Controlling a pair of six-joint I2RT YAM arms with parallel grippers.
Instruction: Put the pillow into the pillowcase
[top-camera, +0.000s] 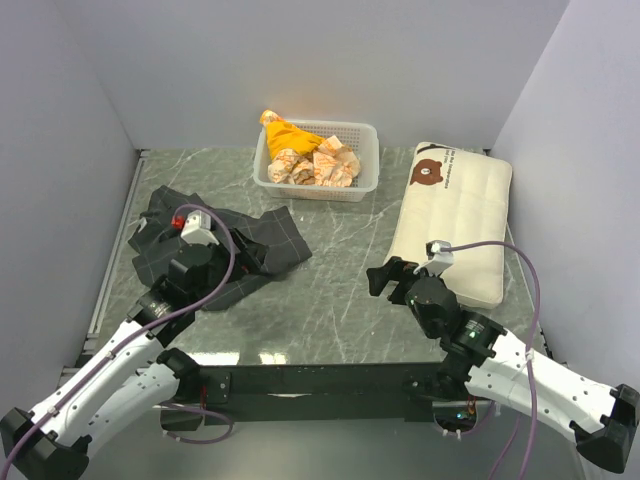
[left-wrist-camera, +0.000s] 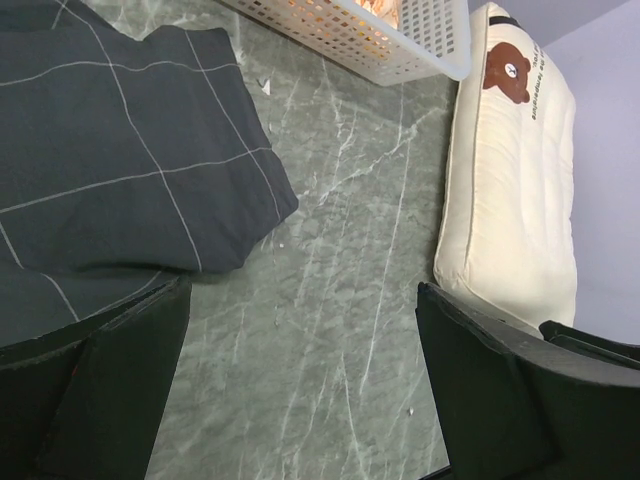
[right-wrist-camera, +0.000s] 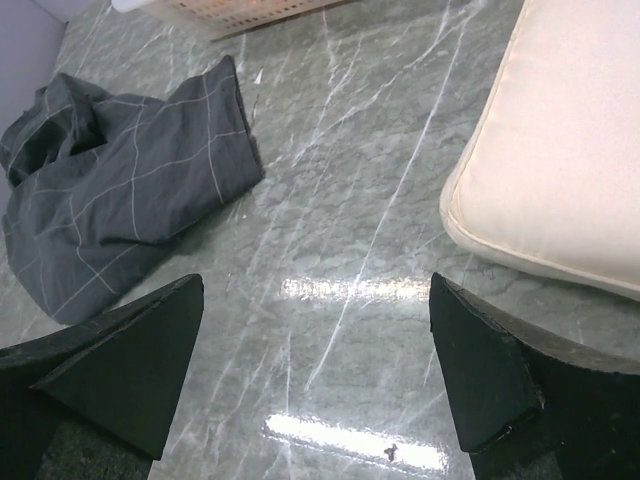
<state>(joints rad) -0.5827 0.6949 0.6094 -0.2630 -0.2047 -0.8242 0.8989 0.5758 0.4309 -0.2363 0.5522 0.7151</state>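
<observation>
The grey-green marbled tabletop carries everything. The pillowcase lies crumpled on its left side. The pillow lies flat along the right edge, bear face at the far end. A white basket of cloths sits at the back. The left hand hangs over the case's edge, fingers apart and empty. The right hand, also spread, hovers beside the pillow's near corner.

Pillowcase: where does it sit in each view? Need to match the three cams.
Top external: pillowcase crumpled, left of centre.
Left wrist: pillowcase fills the upper left, one corner pointing right.
Right wrist: pillowcase at upper left, crumpled.
Shared landmark: the pillow, to the right of it and apart from it in all three.
</observation>
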